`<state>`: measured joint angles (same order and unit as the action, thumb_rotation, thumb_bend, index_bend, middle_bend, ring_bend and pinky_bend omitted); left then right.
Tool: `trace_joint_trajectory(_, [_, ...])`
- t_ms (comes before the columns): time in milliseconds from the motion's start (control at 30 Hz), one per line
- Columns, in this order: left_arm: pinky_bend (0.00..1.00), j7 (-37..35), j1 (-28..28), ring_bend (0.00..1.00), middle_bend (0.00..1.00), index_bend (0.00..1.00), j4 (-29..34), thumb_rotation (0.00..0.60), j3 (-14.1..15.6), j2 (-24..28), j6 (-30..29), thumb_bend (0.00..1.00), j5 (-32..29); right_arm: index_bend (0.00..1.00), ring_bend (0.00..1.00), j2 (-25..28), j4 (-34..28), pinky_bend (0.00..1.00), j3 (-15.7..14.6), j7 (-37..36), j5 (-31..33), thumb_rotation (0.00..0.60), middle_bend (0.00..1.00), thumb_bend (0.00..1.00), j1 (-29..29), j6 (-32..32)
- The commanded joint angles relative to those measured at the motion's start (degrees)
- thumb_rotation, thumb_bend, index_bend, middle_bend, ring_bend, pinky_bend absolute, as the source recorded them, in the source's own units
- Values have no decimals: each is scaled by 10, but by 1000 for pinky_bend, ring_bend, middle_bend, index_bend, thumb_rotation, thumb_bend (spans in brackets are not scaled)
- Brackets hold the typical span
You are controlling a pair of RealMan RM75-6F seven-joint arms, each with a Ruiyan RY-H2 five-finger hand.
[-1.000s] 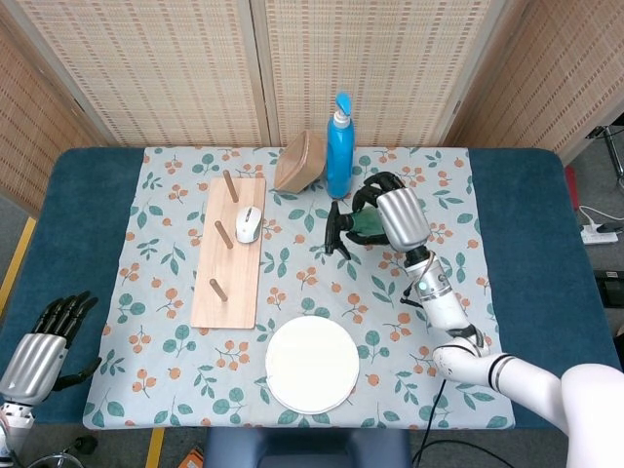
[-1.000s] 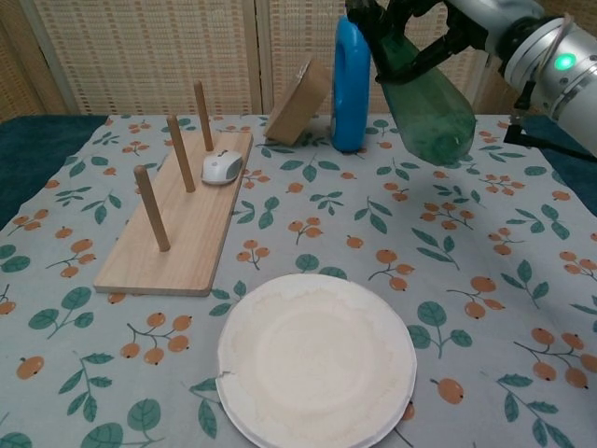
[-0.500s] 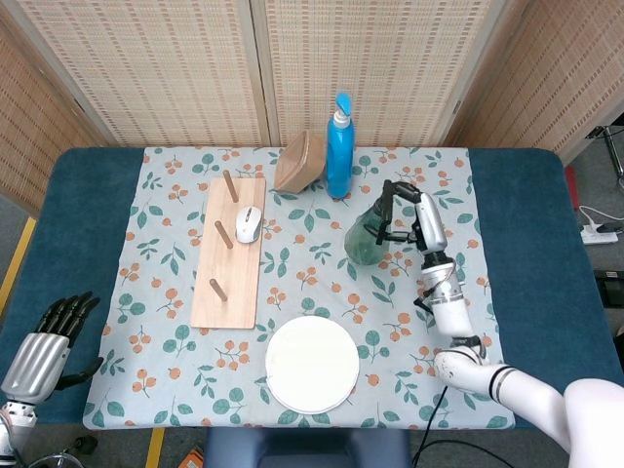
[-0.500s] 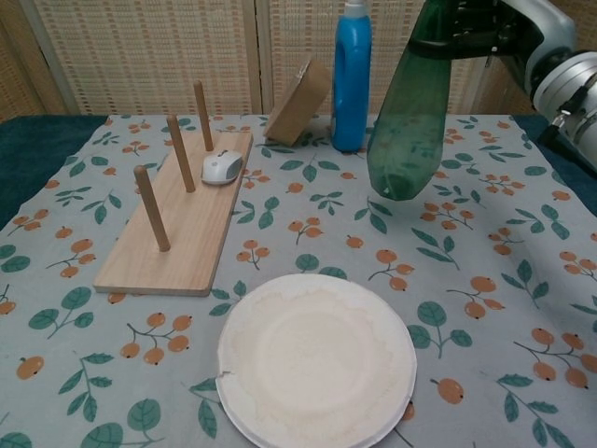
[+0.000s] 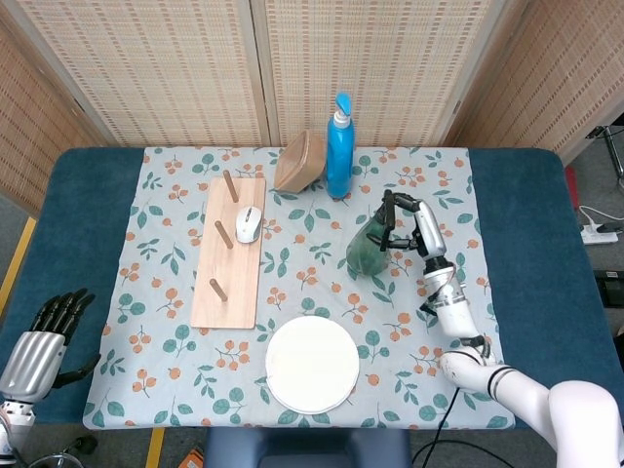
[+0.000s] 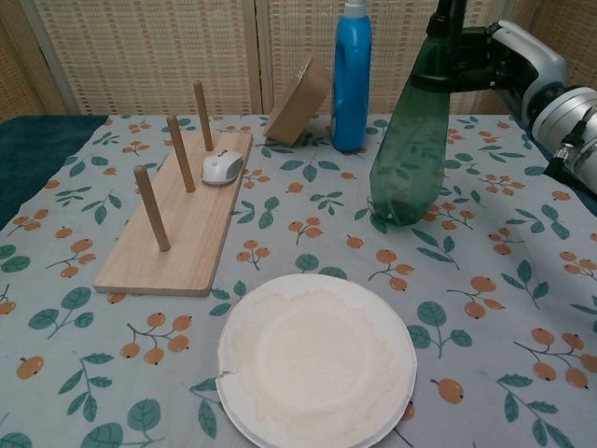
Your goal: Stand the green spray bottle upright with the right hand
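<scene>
The green spray bottle (image 6: 408, 149) stands nearly upright on the floral cloth, right of centre, its base on or just above the cloth (image 5: 367, 253). My right hand (image 6: 508, 70) grips its dark neck and spray head from the right side; the same right hand (image 5: 409, 224) shows beside the bottle in the head view. My left hand (image 5: 44, 341) hangs off the table's near left corner, fingers apart, holding nothing.
A tall blue bottle (image 6: 352, 75) and a tilted brown box (image 6: 300, 101) stand just behind the green bottle. A wooden peg board (image 6: 182, 201) carries a white mouse (image 6: 222, 167) at the left. A paper plate (image 6: 317, 359) lies at the front.
The right hand swung the green bottle from tilted in the air to vertical, then lowered it toward the cloth. The left hand stayed put.
</scene>
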<state>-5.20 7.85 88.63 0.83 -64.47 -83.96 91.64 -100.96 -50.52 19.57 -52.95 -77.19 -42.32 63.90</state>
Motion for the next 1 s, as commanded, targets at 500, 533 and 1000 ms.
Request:
trace_joint_trajectory(500, [0,2,2,0,0,0,0,600,3,2,1,253,7,734,291,-7,11,239,-6,6,-3,600,582,36,-4,-3])
trace_joint_trajectory(533, [0,3,2,0,0,0,0,600,4,2,1,253,10,714,286,-6,11,239,-6,6,-4,600,581,29,-4,-3])
trace_joint_trajectory(1000, [0,16,0,0,0,0,0,600,6,-5,-3,287,15,509,185,8,2,238,-19,9,-13,600,530,0,1,-5])
